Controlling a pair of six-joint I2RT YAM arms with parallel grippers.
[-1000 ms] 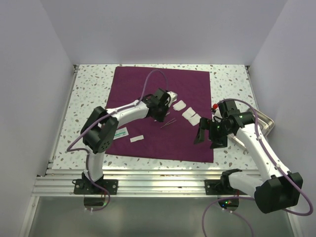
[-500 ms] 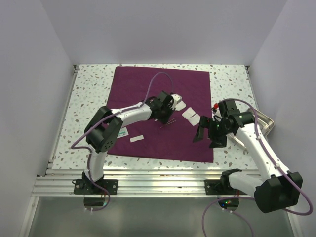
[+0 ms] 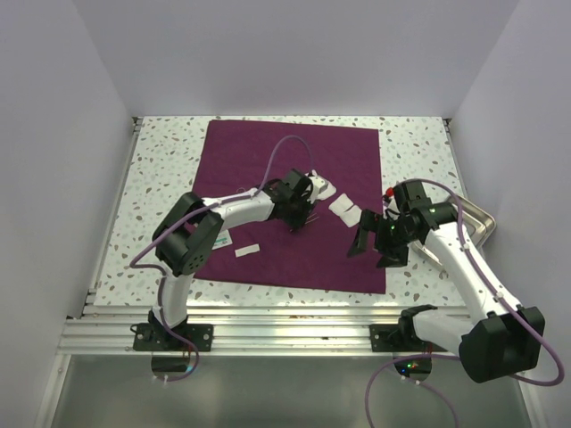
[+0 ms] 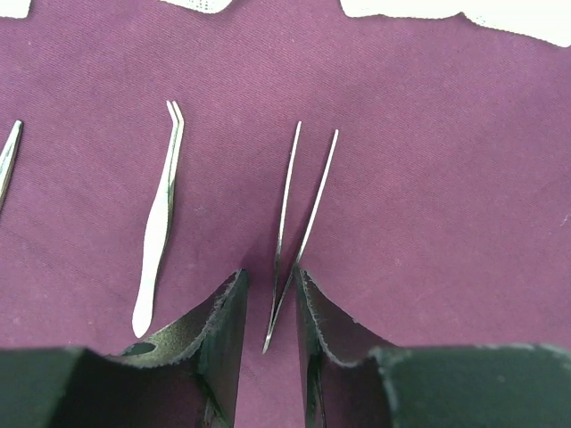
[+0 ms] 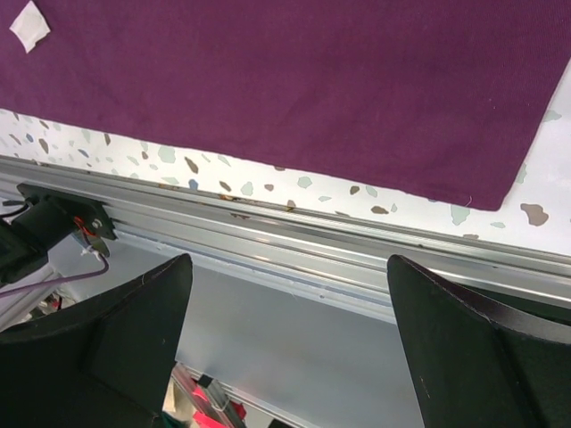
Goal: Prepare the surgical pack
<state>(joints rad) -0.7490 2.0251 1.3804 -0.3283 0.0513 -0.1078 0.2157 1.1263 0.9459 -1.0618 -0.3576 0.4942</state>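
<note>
On the matte maroon drape (image 4: 446, 232), thin steel tweezers (image 4: 277, 308) form a V.

Straight steel tweezers (image 4: 285, 223) lie in the narrow gap between the parted fingers of the left gripper (image 4: 270, 283). Bent-tip steel tweezers (image 4: 158, 223) are noted just beside them, leftward in the wrist view. White gauze squares (image 4: 446, 9) close off the far side. Bare dark maroon fabric drape (image 4: 446, 178) lies open rightward. The right gripper (image 5: 287, 263) has a wide, unobstructed gap and is held above the drape's near corner and the aluminium rail (image 5: 312, 254).
</note>
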